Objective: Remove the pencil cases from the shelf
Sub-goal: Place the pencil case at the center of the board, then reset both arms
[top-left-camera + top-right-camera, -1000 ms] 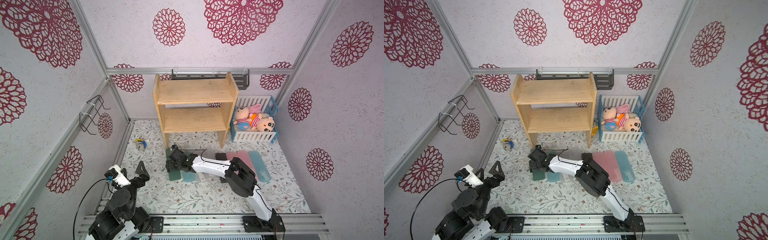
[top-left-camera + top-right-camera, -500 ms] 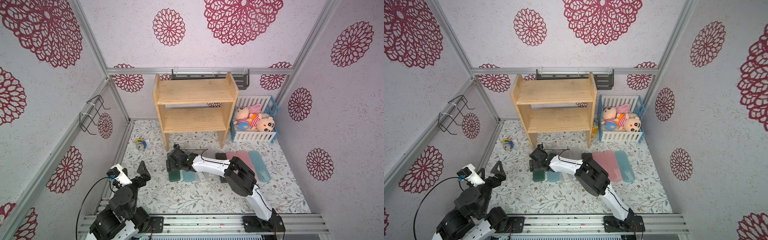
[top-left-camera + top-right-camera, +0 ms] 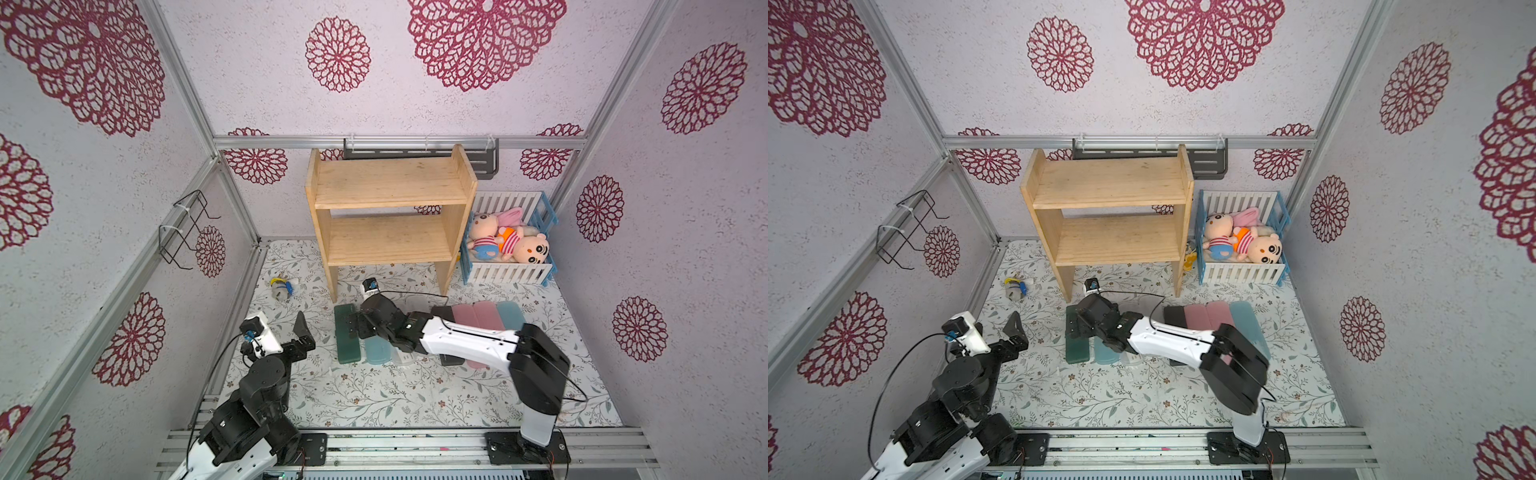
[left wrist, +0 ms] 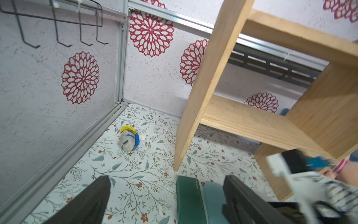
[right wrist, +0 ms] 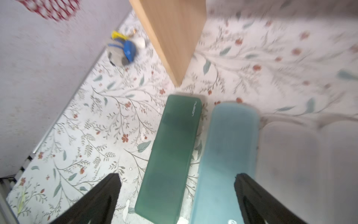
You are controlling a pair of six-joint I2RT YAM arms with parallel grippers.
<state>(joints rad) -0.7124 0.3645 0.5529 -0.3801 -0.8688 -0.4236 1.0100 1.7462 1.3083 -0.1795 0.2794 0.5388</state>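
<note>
Since prev. frames: right claw point(image 5: 177, 176) gone from mostly open to wide apart, gripping nothing; left arm shifted only a little. Dark green pencil case point(image 5: 170, 155) flat on floral counter point(image 3: 374, 399), directly under right claw, between its two fingers, no contact visible. Just beside it, light blue case point(image 5: 224, 159), then frosted white cases point(image 5: 286, 155), blurred here, mostly hidden under right arm in both top views. Further along same row, past right arm: black case point(image 3: 442, 312), pink cases point(image 3: 467, 316), second light blue case point(image 3: 509, 313), side by side, long edges touching. All visible cases on counter in front of shelf point(image 3: 390, 183), off its tiers. Left claw point(image 4: 166, 178) also spread wide, holding nothing, raised over counter near dark green pencil case, apart from it. Around shelf: dark metal rack point(image 3: 484, 164) on wall behind, crate point(image 3: 505, 272) w/ plush dolls point(image 3: 503, 239) just beside its one side, small toy point(image 3: 281, 289) on counter near opposite leg.
</note>
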